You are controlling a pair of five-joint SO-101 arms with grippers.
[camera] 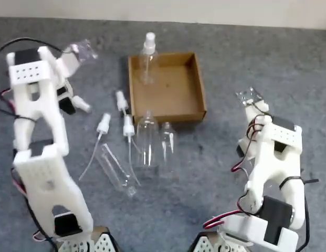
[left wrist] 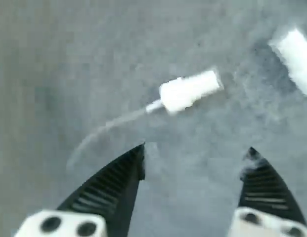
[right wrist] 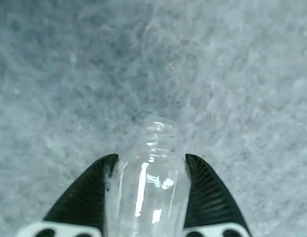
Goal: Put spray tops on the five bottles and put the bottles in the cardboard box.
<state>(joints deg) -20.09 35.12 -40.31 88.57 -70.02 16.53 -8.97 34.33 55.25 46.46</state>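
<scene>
We can read no text, label, number or sign in any of the views. The cardboard box (camera: 170,116) shows plain brown walls. The clear bottles (camera: 147,139), the white spray tops (camera: 103,124) and the arms' white housings (camera: 47,178) carry no print that we can make out.

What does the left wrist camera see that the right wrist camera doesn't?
Left wrist view: a white spray top lying loose, ahead of the open left end effector. Right wrist view: a clear bottle with no top on, gripped by the right end effector. Shared: the grey carpet-like tabletop and black ribbed fingers.
</scene>
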